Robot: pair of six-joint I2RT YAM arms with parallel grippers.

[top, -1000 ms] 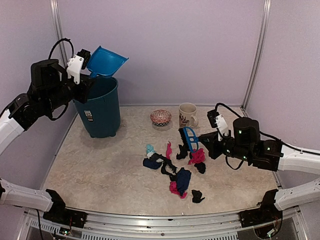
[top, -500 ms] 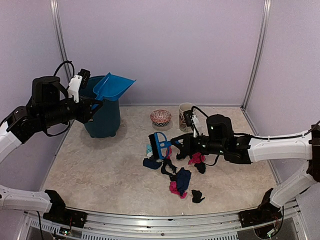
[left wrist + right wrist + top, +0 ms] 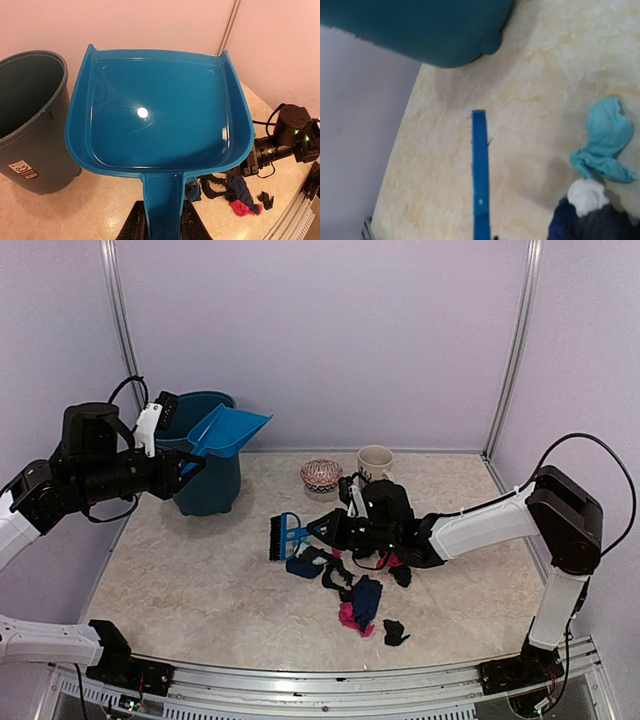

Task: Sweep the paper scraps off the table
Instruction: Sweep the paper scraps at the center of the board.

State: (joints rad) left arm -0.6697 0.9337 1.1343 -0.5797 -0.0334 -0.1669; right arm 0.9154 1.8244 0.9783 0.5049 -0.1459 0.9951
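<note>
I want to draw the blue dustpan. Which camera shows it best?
The left wrist view: the dustpan fills the picture, empty, handle in the left gripper. The top view shows it small, by the bin. The right wrist view misses it.

The paper scraps (image 3: 352, 585) lie crumpled in a loose cluster just right of the middle of the worktop (image 3: 190, 570). They are navy, black and pink wads, many touching. A light blue wad (image 3: 605, 140) sits at the cluster's far-left edge, and one black wad (image 3: 395, 632) lies apart toward the near edge. The worktop is flat, beige and stone-mottled, with a silver frame.
</note>
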